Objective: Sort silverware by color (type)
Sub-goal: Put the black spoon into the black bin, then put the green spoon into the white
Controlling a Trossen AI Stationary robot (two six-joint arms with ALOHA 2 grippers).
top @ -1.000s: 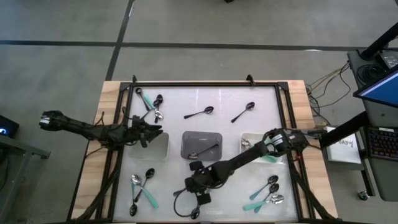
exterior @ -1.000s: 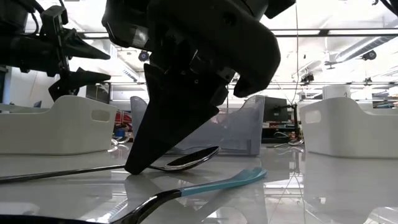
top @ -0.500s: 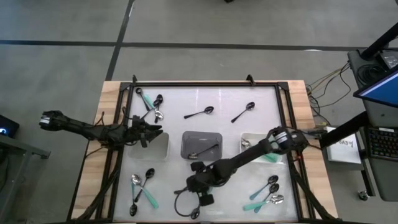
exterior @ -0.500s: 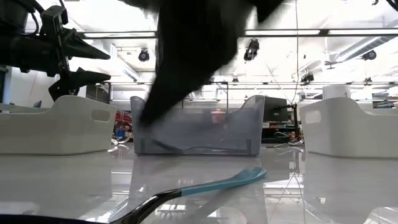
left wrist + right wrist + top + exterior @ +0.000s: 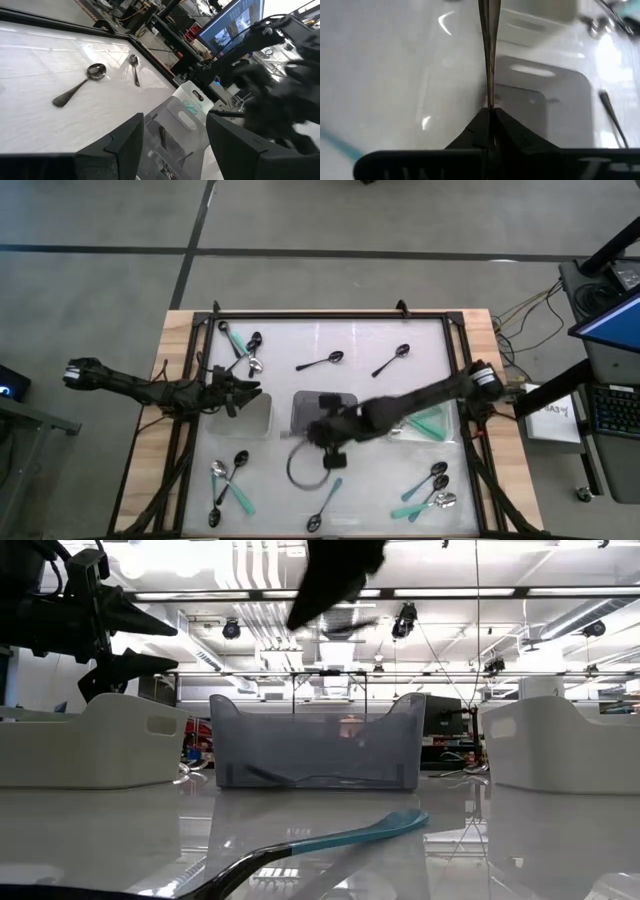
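The right gripper (image 5: 490, 120) has its fingers pinched together on the thin handle of a spoon (image 5: 488, 55), which runs straight out from the fingertips; in the high view this gripper (image 5: 325, 435) hangs blurred at the near edge of the grey middle tray (image 5: 322, 402), which already holds a dark spoon; the left gripper (image 5: 252, 389) waits with jaws spread apart over the white left tray (image 5: 258, 418); the white right tray (image 5: 432, 420) holds mint-green plastic; loose spoons lie on the table (image 5: 290, 350): two black ones (image 5: 321, 362) near the far edge, clusters in the far-left, near-left and near-right corners, and a mint-handled one (image 5: 323, 505) near the front
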